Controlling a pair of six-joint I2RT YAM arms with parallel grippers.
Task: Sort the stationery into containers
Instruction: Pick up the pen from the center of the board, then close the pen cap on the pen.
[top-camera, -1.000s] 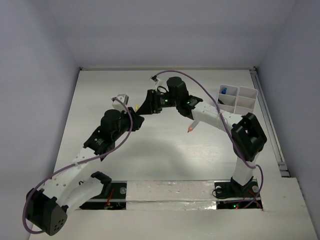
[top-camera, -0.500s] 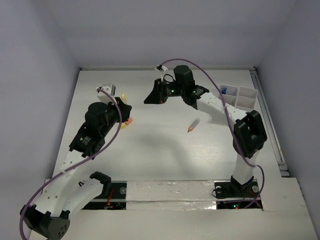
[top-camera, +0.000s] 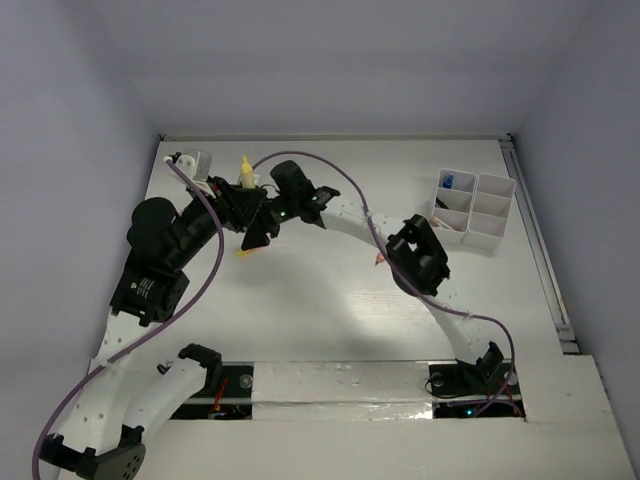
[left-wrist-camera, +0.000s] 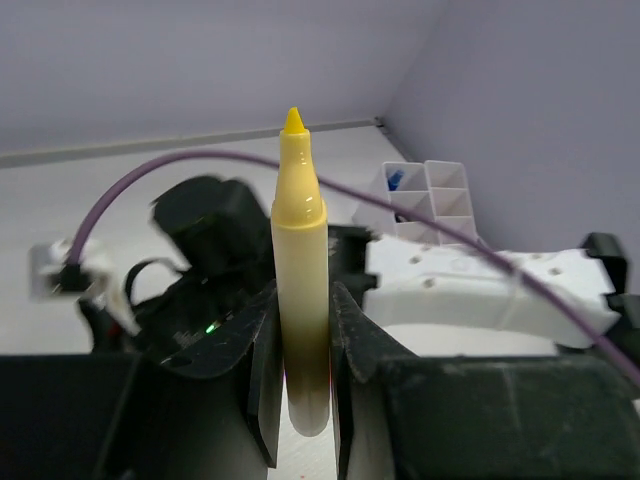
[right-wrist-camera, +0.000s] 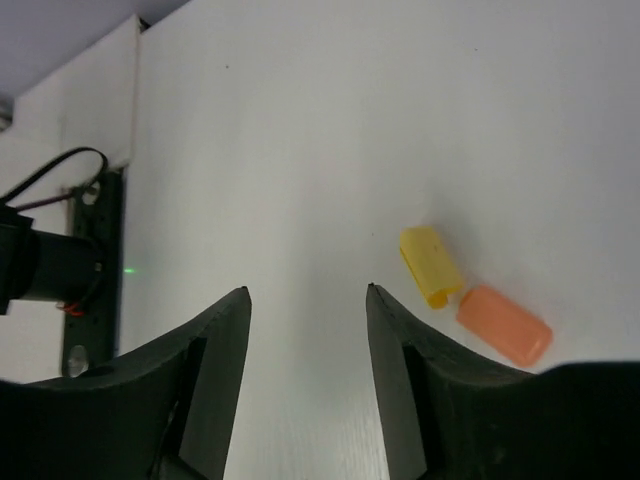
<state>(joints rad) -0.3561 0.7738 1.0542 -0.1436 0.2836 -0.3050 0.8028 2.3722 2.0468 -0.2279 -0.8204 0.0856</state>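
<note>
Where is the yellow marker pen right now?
The uncapped yellow plastic marker pen is clamped between the fingers of the left hand, left of the middle of the table in the overhead view, across from the white compartment tray at far right.

Even, soft light; faint arm shadows; left wrist's background slightly blurred

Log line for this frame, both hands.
left hand: shut on yellow marker, tip up | right hand: open, empty | yellow cap, orange piece: on table near right hand
</note>
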